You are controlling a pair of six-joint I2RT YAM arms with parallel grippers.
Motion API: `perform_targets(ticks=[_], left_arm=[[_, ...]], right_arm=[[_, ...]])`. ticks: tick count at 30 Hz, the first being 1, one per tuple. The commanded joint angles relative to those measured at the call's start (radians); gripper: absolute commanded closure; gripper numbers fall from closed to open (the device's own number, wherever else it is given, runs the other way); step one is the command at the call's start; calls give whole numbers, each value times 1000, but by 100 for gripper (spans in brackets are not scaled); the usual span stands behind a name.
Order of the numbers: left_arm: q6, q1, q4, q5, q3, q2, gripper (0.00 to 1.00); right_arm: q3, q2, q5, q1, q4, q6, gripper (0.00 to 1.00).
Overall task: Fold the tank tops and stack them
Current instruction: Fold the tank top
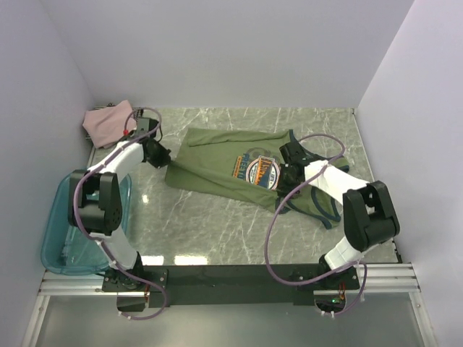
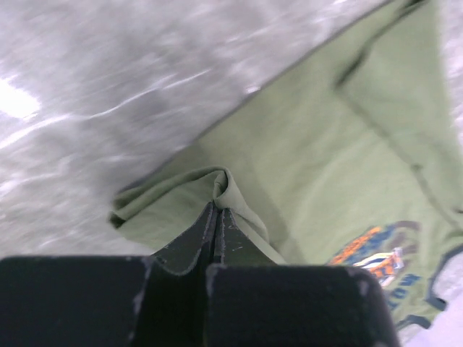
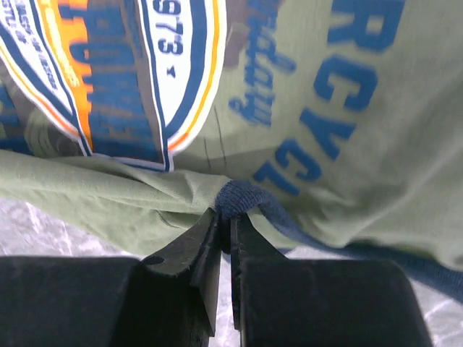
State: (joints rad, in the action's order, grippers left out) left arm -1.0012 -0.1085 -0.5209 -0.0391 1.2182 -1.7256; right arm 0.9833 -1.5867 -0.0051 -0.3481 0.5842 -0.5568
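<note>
The olive-green tank top (image 1: 217, 163) with navy trim and an orange-blue chest graphic (image 1: 262, 172) lies rumpled across the middle of the table. My left gripper (image 1: 163, 154) is shut on its left hem; the left wrist view shows the fingertips pinching a fold of green cloth (image 2: 226, 189). My right gripper (image 1: 283, 173) is shut on the navy trim (image 3: 239, 199) just right of the graphic (image 3: 116, 79). The dusty-pink tank top (image 1: 108, 121) lies folded in the far left corner. The dark striped one is barely visible behind the pink one.
A teal plastic bin (image 1: 61, 238) stands at the near left beside the left arm. Walls close the table at the back and both sides. The marble tabletop (image 1: 217, 224) shows bare in front of the green top.
</note>
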Motion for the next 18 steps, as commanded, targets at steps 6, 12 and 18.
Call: perform_targets(ticks=[6,12,18], left_arm=[[-36,-33,12,-28,164,-123,99],[-40,-42,12,-44,214,-175,99],[-39,-43,16,-44,218,-196,99]], right_arm=[[93,-65,-44,67,-49,58,99],[106,-64,-39,80,-87,55,65],[9,56,-29,70,-159,26,49]])
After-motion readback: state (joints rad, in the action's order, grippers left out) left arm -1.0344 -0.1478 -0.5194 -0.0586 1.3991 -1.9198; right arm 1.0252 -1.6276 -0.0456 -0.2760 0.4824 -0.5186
